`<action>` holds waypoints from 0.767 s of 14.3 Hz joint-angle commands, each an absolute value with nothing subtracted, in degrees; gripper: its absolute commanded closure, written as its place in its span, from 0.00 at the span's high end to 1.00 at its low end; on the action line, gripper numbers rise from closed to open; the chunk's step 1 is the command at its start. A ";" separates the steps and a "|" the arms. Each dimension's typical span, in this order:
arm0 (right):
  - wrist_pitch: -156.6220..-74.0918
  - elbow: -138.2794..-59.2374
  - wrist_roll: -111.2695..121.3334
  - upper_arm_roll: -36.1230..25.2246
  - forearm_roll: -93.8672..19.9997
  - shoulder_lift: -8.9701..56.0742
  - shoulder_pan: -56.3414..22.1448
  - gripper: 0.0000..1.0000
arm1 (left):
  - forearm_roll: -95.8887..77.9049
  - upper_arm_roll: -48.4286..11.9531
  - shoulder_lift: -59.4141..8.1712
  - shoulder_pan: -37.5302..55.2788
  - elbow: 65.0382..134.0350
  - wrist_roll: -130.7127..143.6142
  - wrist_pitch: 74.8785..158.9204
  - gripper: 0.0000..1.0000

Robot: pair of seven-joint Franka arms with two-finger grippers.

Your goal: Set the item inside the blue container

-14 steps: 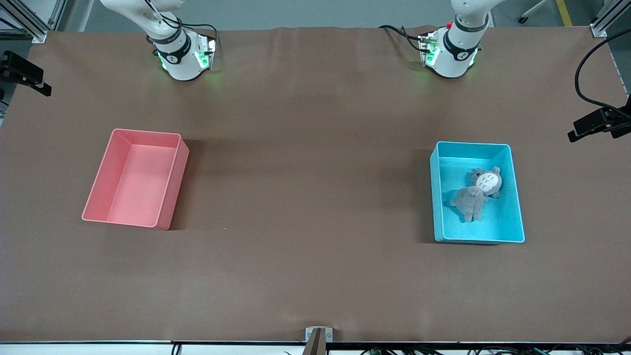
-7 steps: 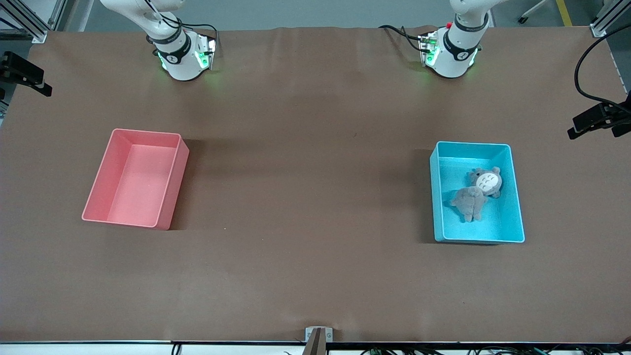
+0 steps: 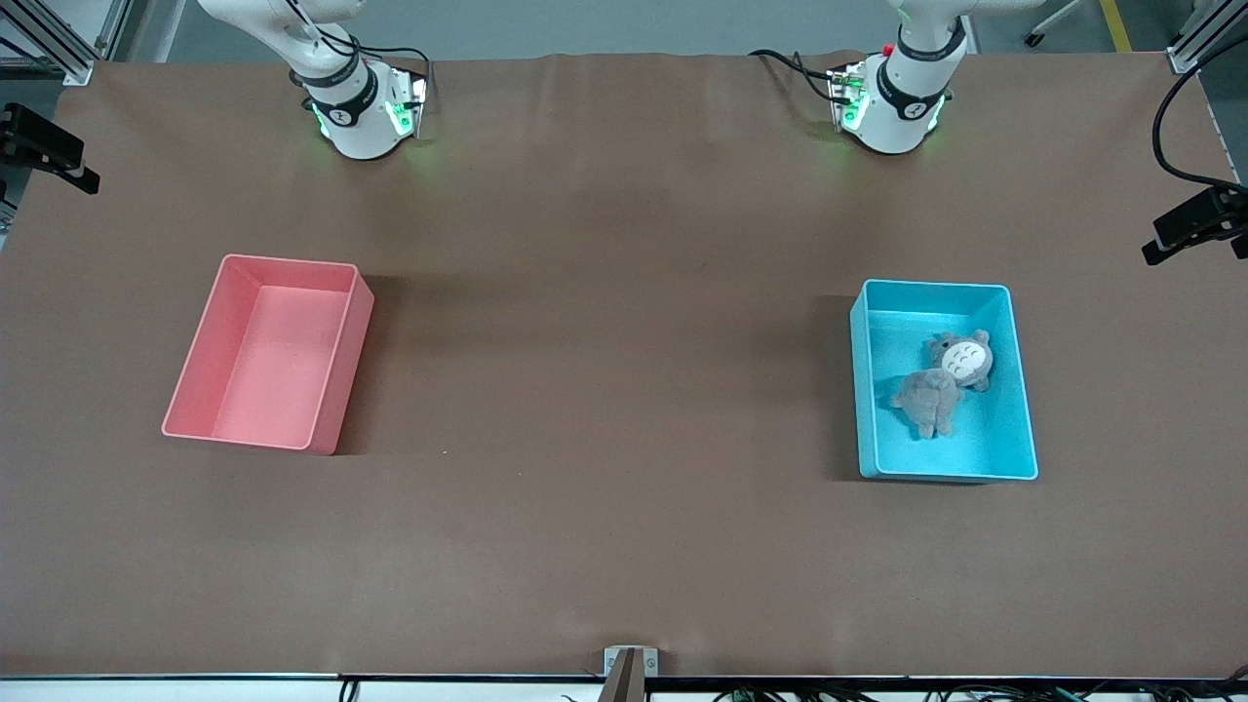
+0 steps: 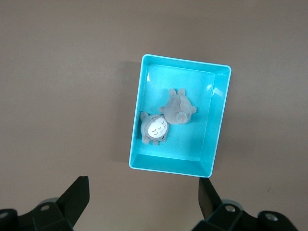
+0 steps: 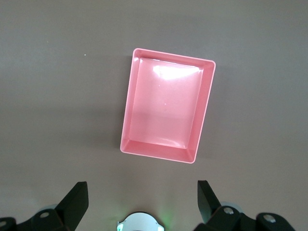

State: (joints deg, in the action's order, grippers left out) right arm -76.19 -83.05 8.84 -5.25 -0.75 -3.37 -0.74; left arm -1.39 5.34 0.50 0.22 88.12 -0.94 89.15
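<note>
The blue container [image 3: 858,390] stands toward the left arm's end of the table. Two grey plush toys lie in it, touching: one with a white belly [image 3: 965,359] and one turned over [image 3: 926,400]. The left wrist view looks down on the same container [image 4: 219,115] and toys [image 4: 155,129]. My left gripper [image 4: 143,182] hangs open and empty high over the container. My right gripper [image 5: 142,185] is open and empty too, high over the pink bin.
An empty pink bin [image 3: 346,380] of the same size sits toward the right arm's end, also in the right wrist view [image 5: 204,110]. The arm bases [image 3: 361,117] [image 3: 892,107] stand at the table's back edge. Dark hardware [image 3: 1194,224] juts in at the view's edge.
The dark hardware with its cable at the left arm's edge of the front view has drifted upward and outward. The bins and toys have not moved.
</note>
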 commanded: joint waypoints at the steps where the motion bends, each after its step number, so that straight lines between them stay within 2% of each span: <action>1: -76.47 -83.76 10.46 -5.62 -1.32 -3.96 -0.70 1.00 | -2.55 5.98 0.88 0.62 88.07 -2.02 88.95 1.00; 11: -75.59 -83.85 7.91 -5.62 -1.41 -3.96 -0.79 1.00 | -2.29 5.45 0.79 1.14 88.15 -2.11 89.12 1.00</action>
State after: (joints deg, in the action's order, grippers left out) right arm -75.89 -83.16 8.49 -5.40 -0.78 -3.37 -0.74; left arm -1.40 5.10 0.50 0.73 88.14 -0.97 89.15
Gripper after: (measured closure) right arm 0.000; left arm 0.000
